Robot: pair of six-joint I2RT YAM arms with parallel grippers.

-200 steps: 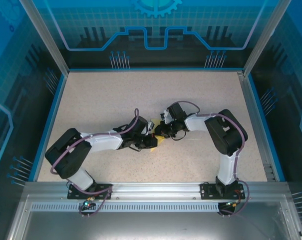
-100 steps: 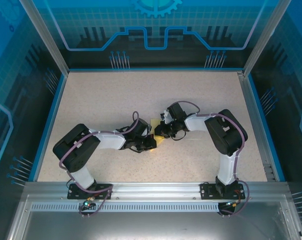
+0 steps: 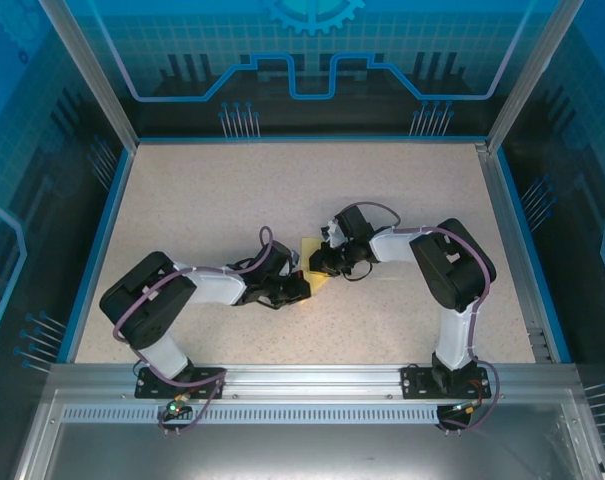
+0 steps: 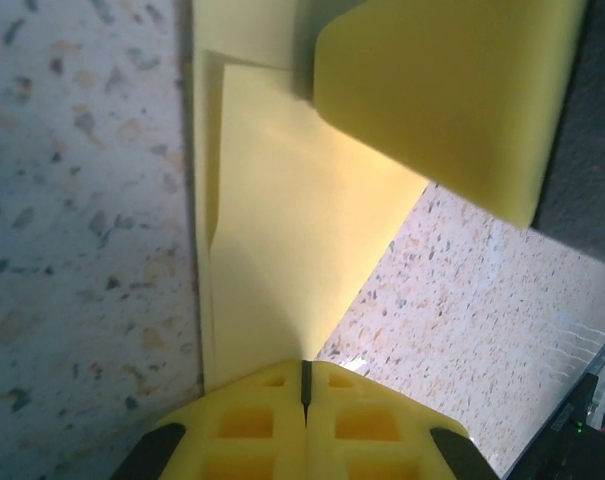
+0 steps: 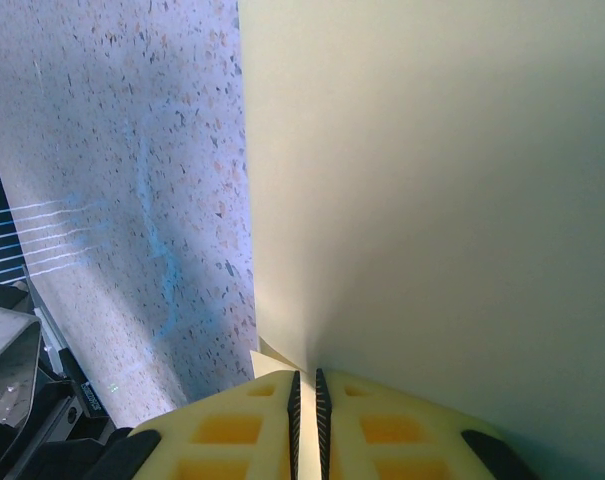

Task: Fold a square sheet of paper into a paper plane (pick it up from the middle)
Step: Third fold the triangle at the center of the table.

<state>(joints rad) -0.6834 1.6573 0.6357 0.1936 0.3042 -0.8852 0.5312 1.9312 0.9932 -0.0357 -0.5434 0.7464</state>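
Down at the bottom of the top view, both arms stand on a grey metal rail [image 3: 312, 378]. The left arm [image 3: 207, 283] bends in from the lower left. The right arm [image 3: 442, 262] bends in from the lower right. They meet near the middle of the speckled table [image 3: 232, 190].

The left gripper [image 3: 300, 288] and the right gripper [image 3: 320, 264] are very close, almost tip to tip. The yellow paper [image 3: 309, 247] is right where they meet. A small bit of it peeks out just above the grippers.

In the left wrist view, the left gripper [image 4: 304, 368] is at the bottom edge. It is shut tight, with the yellow paper [image 4: 282, 220] pinched between its two fingers. The paper runs up the middle of the frame and has a fold along its left side. A yellow finger [image 4: 452, 90] of the other gripper sits over the paper in the upper right.

In the right wrist view, the right gripper [image 5: 305, 378] is at the bottom edge, closed down to a thin slit. The paper [image 5: 432, 200] shows through that slit, and the gripper isn't pinching it. The paper covers the right side of the frame, and the table [image 5: 132, 150] shows on the left.

Far back, at the top of the top view, stands a blue wall [image 3: 312, 60].
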